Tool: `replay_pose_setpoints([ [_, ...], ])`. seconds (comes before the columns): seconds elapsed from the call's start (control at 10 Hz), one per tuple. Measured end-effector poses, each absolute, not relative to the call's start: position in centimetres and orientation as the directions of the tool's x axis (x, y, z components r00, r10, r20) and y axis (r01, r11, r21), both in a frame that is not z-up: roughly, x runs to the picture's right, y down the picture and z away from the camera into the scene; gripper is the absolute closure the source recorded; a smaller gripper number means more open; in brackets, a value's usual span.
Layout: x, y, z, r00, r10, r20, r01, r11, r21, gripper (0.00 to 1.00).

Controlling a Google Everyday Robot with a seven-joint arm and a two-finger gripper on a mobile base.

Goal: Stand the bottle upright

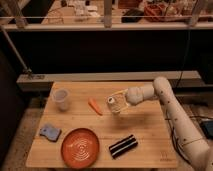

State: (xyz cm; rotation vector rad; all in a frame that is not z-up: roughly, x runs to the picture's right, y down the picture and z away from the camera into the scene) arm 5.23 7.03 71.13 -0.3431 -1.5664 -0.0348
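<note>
The bottle (116,103) is a small whitish plastic bottle with a white cap and a pale label. It is held tilted above the middle of the wooden table (150,130), cap pointing up and slightly left. My gripper (123,100) reaches in from the right on the white arm and is shut on the bottle's body. An orange carrot (95,106) lies on the table just left of the bottle.
A translucent white cup (61,99) stands at the table's back left. A blue sponge (50,132) lies at the front left. An orange plate (80,147) sits at the front. A black-and-white striped block (123,145) lies right of the plate.
</note>
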Motion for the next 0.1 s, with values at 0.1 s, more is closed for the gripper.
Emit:
replay_pose_setpoints([
  [0.1, 5.31, 7.09, 71.24, 0.014, 0.194, 0.981, 0.239, 0.952, -0.192, 0.95],
])
